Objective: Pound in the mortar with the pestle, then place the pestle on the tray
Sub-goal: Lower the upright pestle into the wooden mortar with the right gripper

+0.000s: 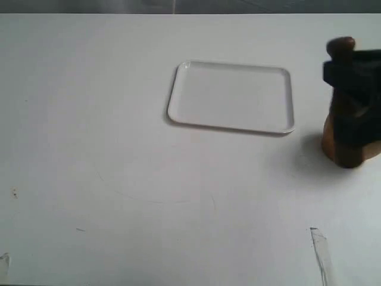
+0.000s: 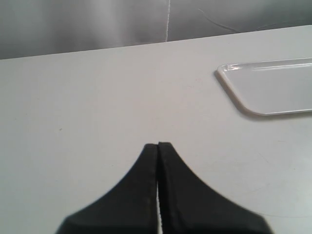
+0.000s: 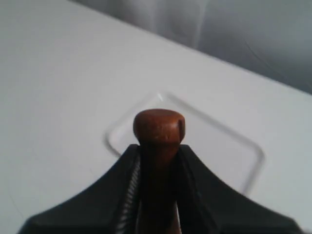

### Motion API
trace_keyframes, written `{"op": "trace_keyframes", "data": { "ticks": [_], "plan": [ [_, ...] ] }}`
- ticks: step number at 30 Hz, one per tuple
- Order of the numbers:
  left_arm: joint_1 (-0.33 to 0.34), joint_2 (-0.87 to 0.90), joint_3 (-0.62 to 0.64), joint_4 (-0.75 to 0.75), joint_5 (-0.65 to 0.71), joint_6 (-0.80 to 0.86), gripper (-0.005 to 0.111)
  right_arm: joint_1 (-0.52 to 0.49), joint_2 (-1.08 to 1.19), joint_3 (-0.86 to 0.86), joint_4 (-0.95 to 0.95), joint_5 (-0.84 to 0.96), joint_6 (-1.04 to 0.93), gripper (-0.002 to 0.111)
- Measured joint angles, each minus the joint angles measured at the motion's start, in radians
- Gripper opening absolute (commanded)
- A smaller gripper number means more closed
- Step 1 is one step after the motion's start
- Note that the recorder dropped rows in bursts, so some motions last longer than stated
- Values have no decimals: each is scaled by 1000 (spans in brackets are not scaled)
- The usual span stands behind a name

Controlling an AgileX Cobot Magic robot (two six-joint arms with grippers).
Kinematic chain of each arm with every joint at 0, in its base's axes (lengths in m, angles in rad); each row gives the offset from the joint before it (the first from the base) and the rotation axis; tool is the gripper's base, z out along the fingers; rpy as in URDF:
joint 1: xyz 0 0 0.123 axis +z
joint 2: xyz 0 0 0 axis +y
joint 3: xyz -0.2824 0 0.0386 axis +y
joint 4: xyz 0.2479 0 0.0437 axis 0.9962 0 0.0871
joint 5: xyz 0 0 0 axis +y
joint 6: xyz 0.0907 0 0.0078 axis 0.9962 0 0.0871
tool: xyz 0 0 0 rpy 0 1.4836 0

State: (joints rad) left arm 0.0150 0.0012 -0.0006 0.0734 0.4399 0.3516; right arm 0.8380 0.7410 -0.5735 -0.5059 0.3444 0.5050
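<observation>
pestle [image 3: 158, 126] is clamped at the neck by right hand [image 3: 159, 152], upright over mortar [image 1: 350, 152] near tray [image 1: 172, 111]; strokes to be kept short and vertical so mortar isn't tipped; left hand [image 2: 158, 146] pressed together, idle.

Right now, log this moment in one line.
right hand: shut on pestle | pestle: over mortar | left hand: shut | tray: without pestle

reddish-brown pestle [image 1: 340, 45] stands upright, knob on top, over the rounded light-brown mortar [image 1: 342, 156]; flat white tray [image 1: 232, 95] lies nearby.
</observation>
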Motion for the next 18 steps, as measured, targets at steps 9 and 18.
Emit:
{"op": "trace_keyframes", "data": {
  "ticks": [9,18],
  "plan": [
    [0,0,0,0,0,0,0,-255,0,37,-151,-250,205,0],
    [0,0,0,0,0,0,0,-687,0,207,-24,-619,207,0]
  ]
}}
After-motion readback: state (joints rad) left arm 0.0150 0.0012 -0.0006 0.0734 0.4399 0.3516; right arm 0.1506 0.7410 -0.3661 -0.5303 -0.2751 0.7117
